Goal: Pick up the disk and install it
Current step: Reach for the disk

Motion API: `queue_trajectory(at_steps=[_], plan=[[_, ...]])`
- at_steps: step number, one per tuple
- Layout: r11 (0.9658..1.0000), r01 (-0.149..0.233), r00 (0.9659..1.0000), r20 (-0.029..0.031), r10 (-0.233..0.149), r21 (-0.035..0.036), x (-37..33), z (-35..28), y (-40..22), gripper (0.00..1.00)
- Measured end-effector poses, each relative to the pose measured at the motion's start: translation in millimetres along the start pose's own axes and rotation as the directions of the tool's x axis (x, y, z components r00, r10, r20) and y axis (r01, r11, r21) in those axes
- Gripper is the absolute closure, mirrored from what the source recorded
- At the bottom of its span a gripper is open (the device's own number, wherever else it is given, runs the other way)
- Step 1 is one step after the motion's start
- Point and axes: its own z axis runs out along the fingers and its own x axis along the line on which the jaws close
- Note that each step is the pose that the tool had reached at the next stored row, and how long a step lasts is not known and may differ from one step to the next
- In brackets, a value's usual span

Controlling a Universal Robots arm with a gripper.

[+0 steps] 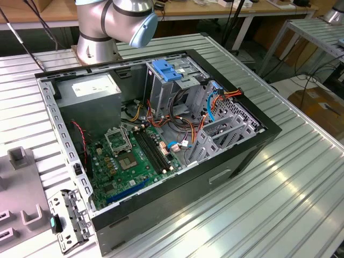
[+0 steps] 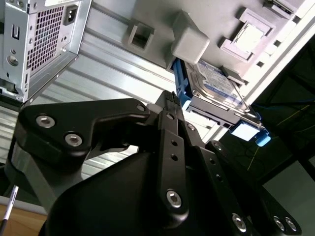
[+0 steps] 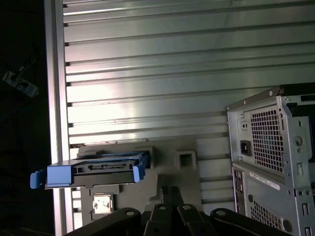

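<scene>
Gripper (image 2: 170, 98) pinched closed, holding nothing. Just beyond, disk (image 2: 216, 83) resting on grey fixture (image 2: 206, 14); off to the side, open computer case (image 1: 177, 188). Pickup stage, seemingly, disk not yet grasped: calls for opening wide across its sides.

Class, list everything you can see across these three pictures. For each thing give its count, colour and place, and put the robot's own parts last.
disk: one, silver with blue side rails, resting on the fixture tray, outside the case
fixture tray: one, grey, on the table at the exterior view's left
computer case: one, black, open, lying on the table
power supply: one, grey with white sticker, inside the case near the arm's base
motherboard: one, green, on the case floor
latch: one, blue, atop the drive cage
cables: several, orange, red and blue, inside the case
table: one, ribbed silver
arm: one, silver with pale blue cap
claw: one, black, near the disk, apart from it
</scene>
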Motion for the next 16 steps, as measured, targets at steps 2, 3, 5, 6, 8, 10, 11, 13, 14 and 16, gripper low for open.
queue_trajectory(at_steps=[2, 3, 5, 6, 8, 10, 11, 13, 14, 16], plan=[[1.0000, 0.000, 1.0000, -0.0001, 0.000, 0.0000, 1.9, 0.0, -0.2, 0.89], [1.0000, 0.000, 1.0000, 0.0000, 0.000, 0.0000, 3.4, 0.1, -0.3, 0.89], [1.0000, 0.000, 1.0000, 0.0000, 0.000, 0.0000, 6.8, 0.2, -0.6, 0.89], [1.0000, 0.000, 1.0000, 0.0000, 0.000, 0.0000, 8.3, 0.2, -0.7, 0.89], [1.0000, 0.000, 1.0000, 0.0001, 0.000, -0.0001, 13.8, 0.4, -1.2, 0.89], [1.0000, 0.000, 1.0000, -0.0001, 0.000, 0.0000, 17.4, 0.4, -1.5, 0.89], [1.0000, 0.000, 1.0000, 0.0000, 0.000, 0.0000, 20.0, 0.6, -1.8, 0.89], [1.0000, 0.000, 1.0000, 0.0000, 0.000, 0.0000, 24.0, 0.7, -2.1, 0.89], [1.0000, 0.000, 1.0000, 0.0000, 0.000, 0.0000, 25.8, 0.8, -2.3, 0.89], [1.0000, 0.000, 1.0000, -0.0001, 0.000, 0.0000, 29.7, 0.9, -2.6, 0.89]])
